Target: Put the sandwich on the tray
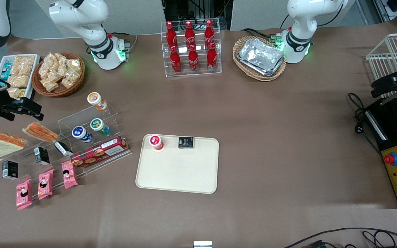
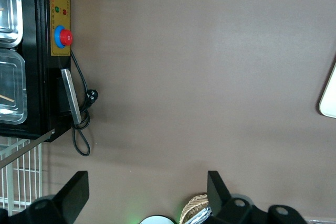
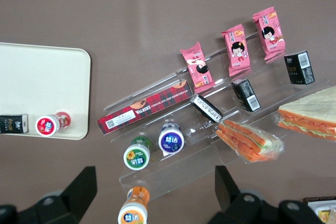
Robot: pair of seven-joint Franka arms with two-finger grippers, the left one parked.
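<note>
Robot lab, mock snack shop (acrylic racks [image 1: 91,137]), cola bottles [image 1: 192,46]

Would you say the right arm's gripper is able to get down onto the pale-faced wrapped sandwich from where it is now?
Probably yes. The gripper hovers open above the clear display stand. The sandwich lies uncovered on the table with nothing on top, apart from the orange-striped wedge beside it, which leaves a gap for a finger.

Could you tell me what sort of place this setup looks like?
Probably a lab mock-up of a snack shop counter: cola bottles in a clear rack, tiered acrylic shelves of yogurt cups and biscuits, the wrapped sandwich and a serving tray. The open gripper hovers above the shelves.
</note>
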